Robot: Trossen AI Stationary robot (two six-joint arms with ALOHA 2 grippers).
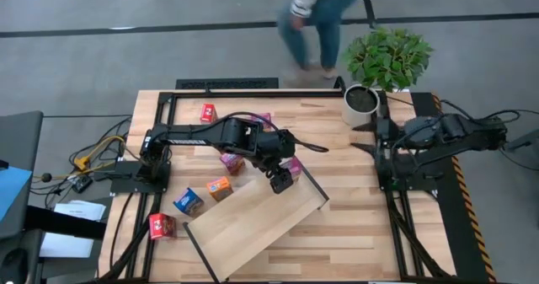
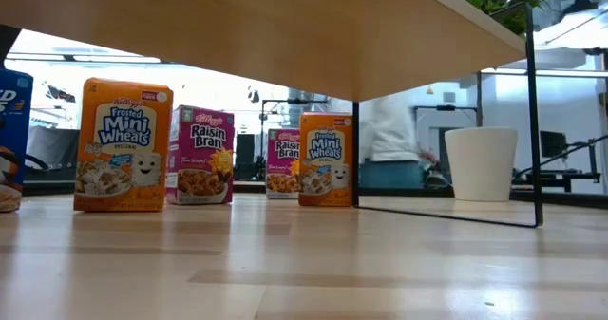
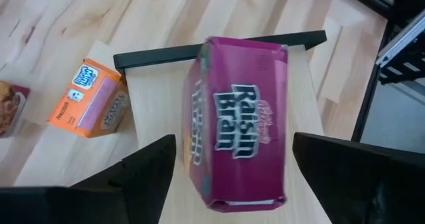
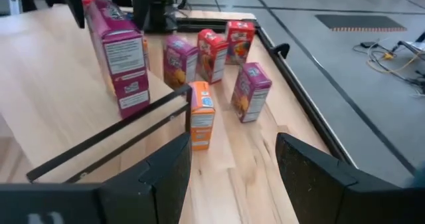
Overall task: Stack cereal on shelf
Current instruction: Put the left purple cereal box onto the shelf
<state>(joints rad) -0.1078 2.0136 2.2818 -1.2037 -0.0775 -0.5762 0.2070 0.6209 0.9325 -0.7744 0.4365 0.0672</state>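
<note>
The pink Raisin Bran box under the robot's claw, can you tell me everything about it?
The pink Raisin Bran box is small, magenta cardboard with white lettering and a label panel on one side. It stands upright at the end of the pale wood shelf, near its black frame edge. The left claw is open right above it, its fingers clear of the box on both sides.

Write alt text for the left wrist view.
A magenta Raisin Bran box stands on the pale wood shelf by its black end rail, between the spread fingers of the left end effector, which do not touch it. An orange Mini Wheats box stands on the tabletop beside the shelf.
</note>
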